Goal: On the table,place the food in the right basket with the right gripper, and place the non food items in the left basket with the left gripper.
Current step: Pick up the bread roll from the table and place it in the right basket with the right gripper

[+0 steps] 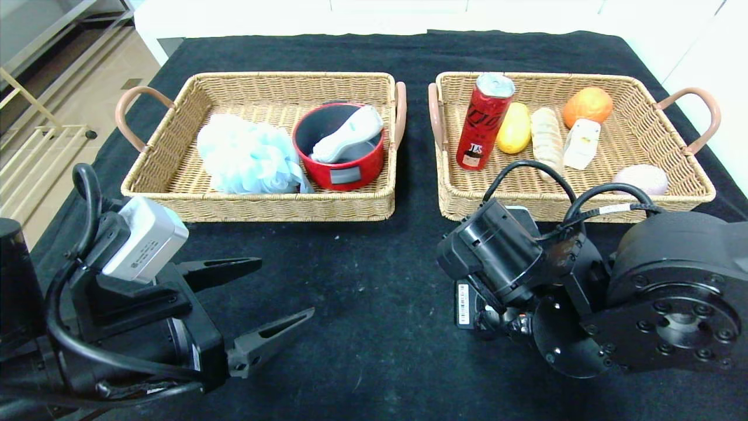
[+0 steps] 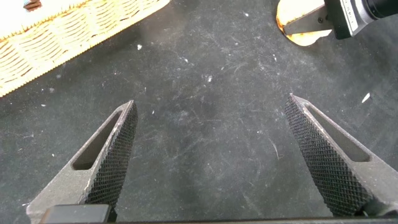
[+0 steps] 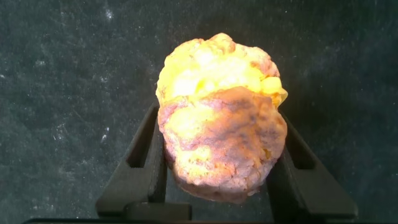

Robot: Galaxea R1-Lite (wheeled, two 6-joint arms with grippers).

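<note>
A wide strip of bare black cloth [image 1: 374, 280] lay between the two arms and the near rims of the wicker baskets. The right gripper [image 3: 217, 180] pointed down at the near right of the table, its dark fingers [image 3: 140, 168] pressed against both sides of a lumpy, crusty pastry [image 3: 219, 115], yellow on top and reddish brown below, just above the scuffed cloth. The left gripper [image 1: 251, 304] hovered at the near left, its ridged, tapered fingers spread wide with nothing between them. The left basket [image 1: 257, 207] held a pale blue mesh sponge [image 1: 245, 155] and a round red pot [image 1: 339, 146] with a white handheld device [image 1: 347, 134] lying in it. The right basket [image 1: 637, 202] held an upright red can [image 1: 484, 120], a yellow fruit [image 1: 514, 127], a bread roll [image 1: 546, 140], an orange [image 1: 587, 105], a small white packet [image 1: 580, 143] and a pinkish round item [image 1: 641, 178]. Pale flooring and a metal rack [image 1: 41, 70] showed at far left.
</note>
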